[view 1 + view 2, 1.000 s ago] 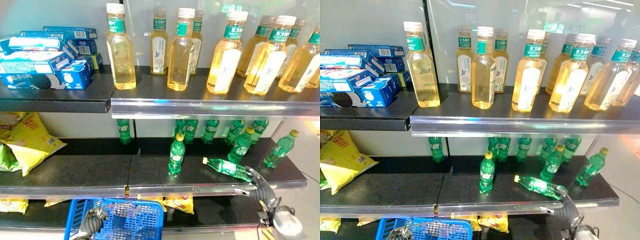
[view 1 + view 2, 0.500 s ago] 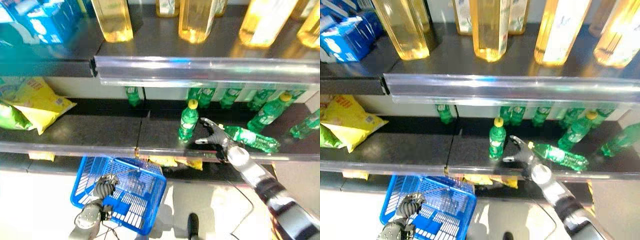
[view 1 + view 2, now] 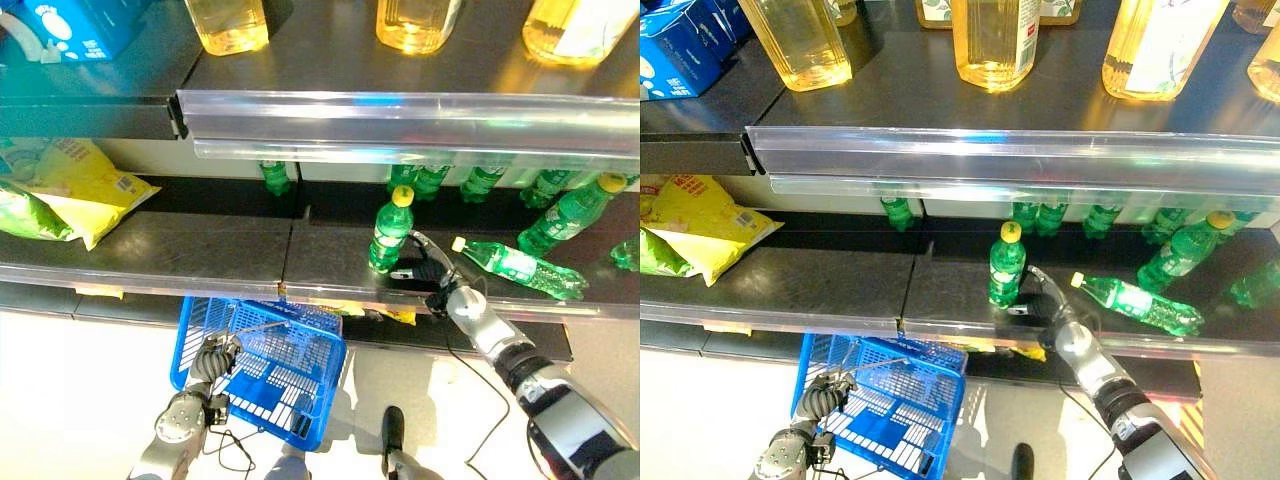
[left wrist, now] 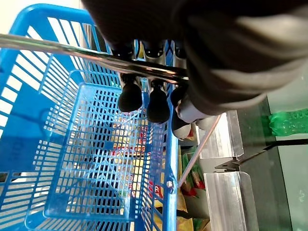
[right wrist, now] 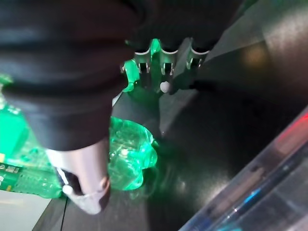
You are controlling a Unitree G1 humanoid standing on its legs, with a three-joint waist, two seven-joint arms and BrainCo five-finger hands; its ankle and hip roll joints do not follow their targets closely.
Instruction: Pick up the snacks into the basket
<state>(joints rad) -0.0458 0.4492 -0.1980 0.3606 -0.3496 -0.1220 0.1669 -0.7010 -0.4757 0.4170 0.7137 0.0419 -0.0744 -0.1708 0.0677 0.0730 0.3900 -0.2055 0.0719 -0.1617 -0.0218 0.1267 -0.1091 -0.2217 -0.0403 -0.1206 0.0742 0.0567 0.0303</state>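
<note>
While left hand [image 3: 205,365] curls round basket [image 3: 262,368] handle, right hand [image 3: 1048,305] spread beside upright green bottle [image 3: 389,232], its base half hidden.

Both eye views look down from the head at the shelves [image 3: 150,250], sharing the upright green bottle [image 3: 388,232] and blue basket [image 3: 262,360]. The left wrist view peers closely into that basket; the right wrist view sits very near the bottle's base.

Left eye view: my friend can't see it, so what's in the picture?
The right hand reaches beside an upright green bottle on a shop shelf. Below, the left hand holds a blue basket by its handle.
</note>
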